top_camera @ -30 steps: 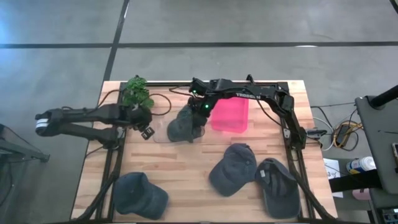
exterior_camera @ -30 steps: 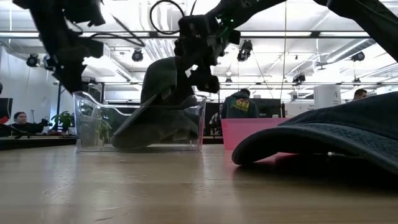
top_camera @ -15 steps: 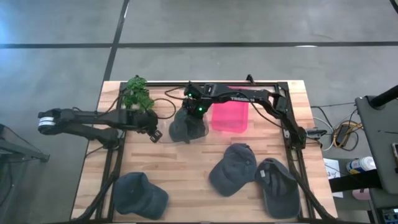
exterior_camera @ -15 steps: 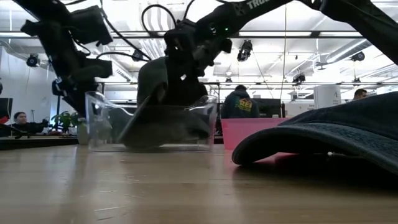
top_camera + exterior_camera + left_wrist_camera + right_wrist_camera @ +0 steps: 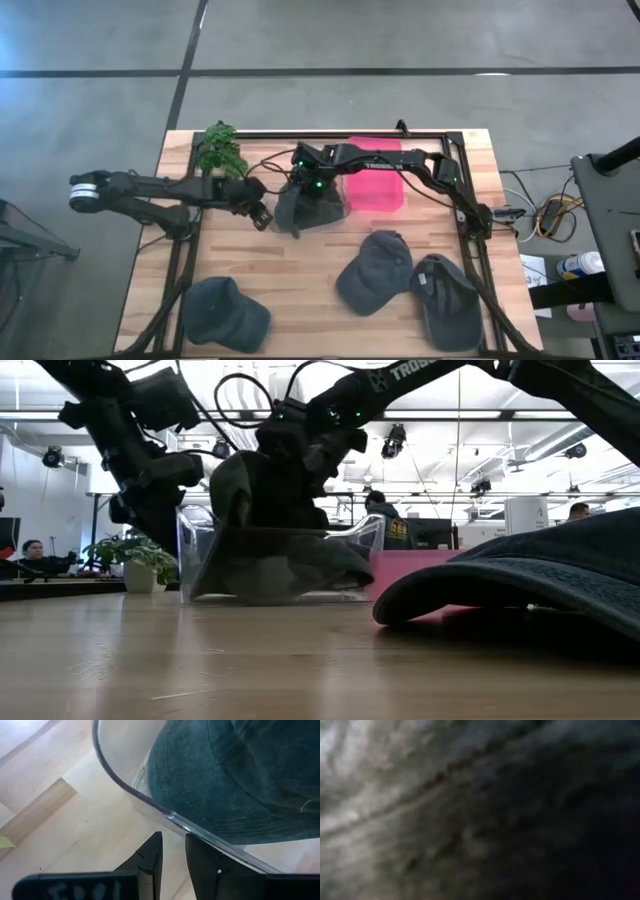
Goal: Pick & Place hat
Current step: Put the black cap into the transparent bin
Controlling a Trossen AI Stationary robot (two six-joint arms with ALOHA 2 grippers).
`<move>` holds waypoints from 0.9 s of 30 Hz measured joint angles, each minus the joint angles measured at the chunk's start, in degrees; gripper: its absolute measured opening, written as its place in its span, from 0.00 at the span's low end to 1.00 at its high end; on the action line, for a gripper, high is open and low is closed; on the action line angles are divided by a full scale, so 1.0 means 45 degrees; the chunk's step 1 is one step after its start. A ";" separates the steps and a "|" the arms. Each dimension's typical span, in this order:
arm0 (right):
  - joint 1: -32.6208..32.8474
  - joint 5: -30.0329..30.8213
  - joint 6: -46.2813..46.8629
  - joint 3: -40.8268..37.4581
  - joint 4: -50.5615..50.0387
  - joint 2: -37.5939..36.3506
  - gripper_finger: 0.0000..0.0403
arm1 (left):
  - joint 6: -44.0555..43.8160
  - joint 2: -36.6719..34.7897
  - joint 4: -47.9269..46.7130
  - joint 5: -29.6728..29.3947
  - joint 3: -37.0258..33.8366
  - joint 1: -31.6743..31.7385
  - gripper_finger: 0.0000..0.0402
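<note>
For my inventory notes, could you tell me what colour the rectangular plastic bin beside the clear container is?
The rectangular plastic bin is bright pink, clearest in the high view.

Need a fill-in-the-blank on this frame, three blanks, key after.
The hat under the right claw sits in a clear ___. To the right of it stands a ___ bin. Loose hats elsewhere on the table: ___.

Missing words: bin; pink; three
</note>
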 joint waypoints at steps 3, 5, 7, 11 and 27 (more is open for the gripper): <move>-0.0090 0.0173 -0.0587 0.0050 -0.1148 -0.0074 0.40 | 0.0030 -0.0062 -0.0047 -0.0027 0.0095 0.0010 0.19; -0.0230 0.0217 -0.1233 0.0226 -0.2320 -0.0234 0.40 | 0.0114 -0.0068 -0.0032 -0.0051 0.0108 0.0010 0.19; -0.0406 0.0217 -0.2014 0.0461 -0.3564 -0.0469 0.40 | 0.0132 -0.0068 -0.0076 -0.0097 0.0103 0.0010 0.19; -0.0737 0.0267 -0.2947 0.0952 -0.5420 -0.0902 0.39 | 0.0299 -0.0068 -0.0107 -0.0146 0.0103 0.0010 0.19; 0.0085 -0.2787 -0.0689 0.1564 -0.4974 -0.1670 0.38 | 0.0793 -0.0068 -0.0144 -0.0379 0.0145 0.0010 0.19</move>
